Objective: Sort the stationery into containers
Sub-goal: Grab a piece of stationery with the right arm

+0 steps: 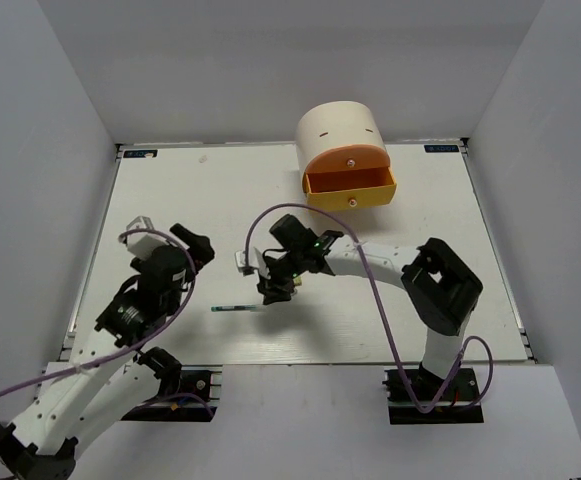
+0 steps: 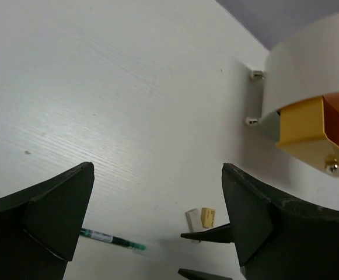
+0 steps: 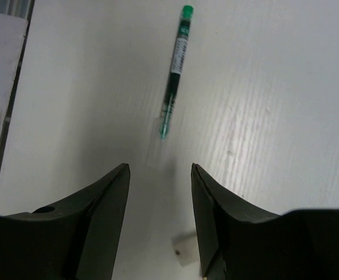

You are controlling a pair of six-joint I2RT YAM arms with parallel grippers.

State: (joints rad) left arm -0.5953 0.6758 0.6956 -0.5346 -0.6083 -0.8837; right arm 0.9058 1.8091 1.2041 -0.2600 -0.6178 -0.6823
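Right pincer [image 3: 159,169], released and empty, hangs just beside a green-white pen [image 3: 175,70] toward the table's [image 1: 170,180] near edge; left pincer [image 2: 157,169] gapes, empty.

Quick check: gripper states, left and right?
Left gripper: open, empty.
Right gripper: open, holding nothing; green pen lies ahead, untouched.

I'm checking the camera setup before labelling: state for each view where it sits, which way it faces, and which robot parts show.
Top external: high behind the robot, looking down on the table; the left arm and right arm show.
Left wrist: over the table, angled toward the organizer; left fingers frame it.
Right wrist: looks down at the table; right fingers show.
Shared: the green pen lies in all three.
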